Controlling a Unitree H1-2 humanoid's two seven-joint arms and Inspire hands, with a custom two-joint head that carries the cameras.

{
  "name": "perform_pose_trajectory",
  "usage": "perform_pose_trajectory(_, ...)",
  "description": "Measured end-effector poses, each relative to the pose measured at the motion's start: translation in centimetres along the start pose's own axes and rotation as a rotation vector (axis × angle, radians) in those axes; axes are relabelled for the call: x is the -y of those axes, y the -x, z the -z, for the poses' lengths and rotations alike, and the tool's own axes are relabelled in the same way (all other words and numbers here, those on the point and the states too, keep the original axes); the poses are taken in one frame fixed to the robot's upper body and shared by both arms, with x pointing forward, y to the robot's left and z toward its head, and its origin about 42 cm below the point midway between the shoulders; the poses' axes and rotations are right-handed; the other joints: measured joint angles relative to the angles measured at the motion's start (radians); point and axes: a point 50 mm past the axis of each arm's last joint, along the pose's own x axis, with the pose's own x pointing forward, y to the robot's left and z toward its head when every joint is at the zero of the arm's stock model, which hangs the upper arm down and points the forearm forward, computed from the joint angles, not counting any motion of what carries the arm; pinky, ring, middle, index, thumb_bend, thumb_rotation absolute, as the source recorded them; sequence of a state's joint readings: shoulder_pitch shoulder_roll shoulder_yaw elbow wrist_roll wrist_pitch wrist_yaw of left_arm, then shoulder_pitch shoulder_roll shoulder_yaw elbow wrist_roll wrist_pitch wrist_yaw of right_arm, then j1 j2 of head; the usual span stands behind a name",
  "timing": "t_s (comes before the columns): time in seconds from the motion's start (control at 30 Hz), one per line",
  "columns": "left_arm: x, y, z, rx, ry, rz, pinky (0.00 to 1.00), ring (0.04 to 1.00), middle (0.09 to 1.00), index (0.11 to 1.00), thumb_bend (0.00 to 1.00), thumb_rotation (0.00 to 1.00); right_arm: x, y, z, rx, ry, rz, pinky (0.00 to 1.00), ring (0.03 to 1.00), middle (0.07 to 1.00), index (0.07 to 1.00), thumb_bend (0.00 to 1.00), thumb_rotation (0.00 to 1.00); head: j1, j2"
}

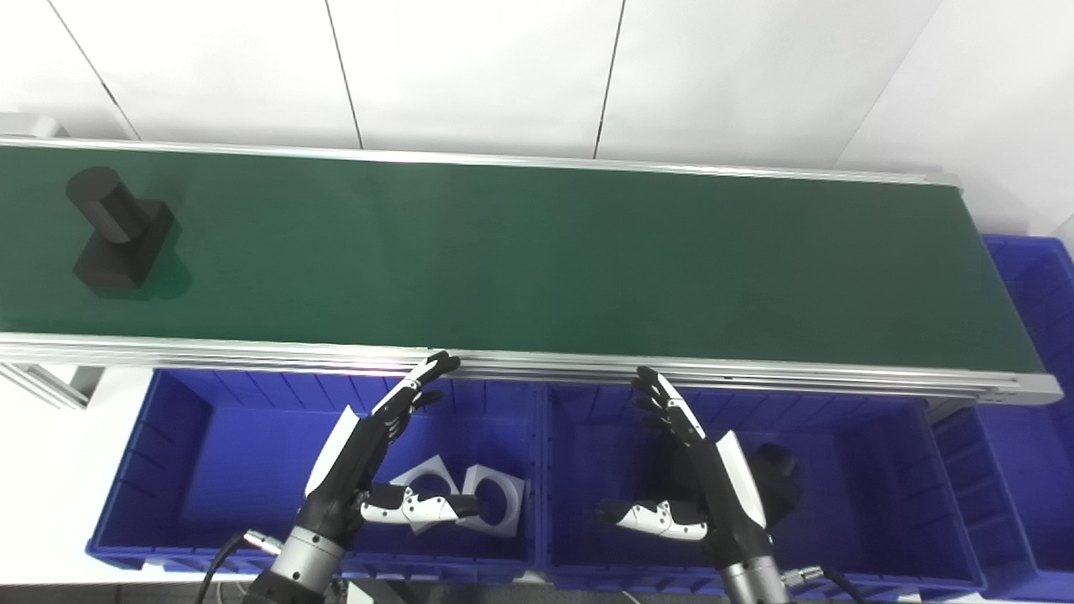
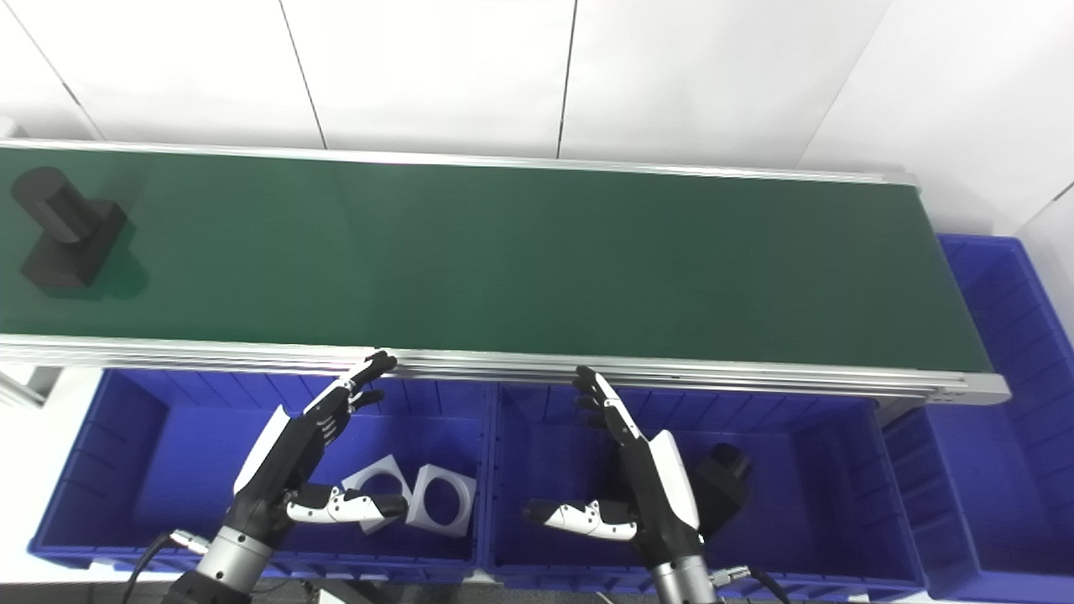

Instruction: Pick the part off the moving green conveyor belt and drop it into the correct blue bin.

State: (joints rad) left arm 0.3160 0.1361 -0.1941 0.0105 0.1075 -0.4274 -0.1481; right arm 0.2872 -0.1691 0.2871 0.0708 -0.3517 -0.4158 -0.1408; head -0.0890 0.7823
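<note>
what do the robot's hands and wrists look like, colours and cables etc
Both the left hand and right hand have black fingers and palms with white shell panels on the back and thumb. Each sits on a silver metal wrist cuff, with a metal connector and dark cable beside it.

Green conveyor belt (image 1: 545,252), black part (image 1: 113,239) lying at its left end

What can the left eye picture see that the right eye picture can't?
The left eye view shows more of a grey metal piece at the belt's far left end. Only the right eye view shows more of the far-right blue bin. Both show the black part on the green belt, two white parts in the left bin, a black part in the middle bin, and the open left hand and right hand.
</note>
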Motion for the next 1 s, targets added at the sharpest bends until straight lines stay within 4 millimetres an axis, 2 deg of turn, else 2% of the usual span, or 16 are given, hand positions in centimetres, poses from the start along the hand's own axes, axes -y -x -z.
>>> perform_pose_trajectory(1.0, -0.04, 0.02, 0.0, 0.0, 0.0, 0.001, 0.88, 0.958, 0.96, 0.88, 0.91, 0.28, 0.01, -0.01, 0.0, 0.001, 0.001, -0.001, 0.75, 0.832, 0.89, 0.935, 0.91, 0.55, 0.008, 0.0)
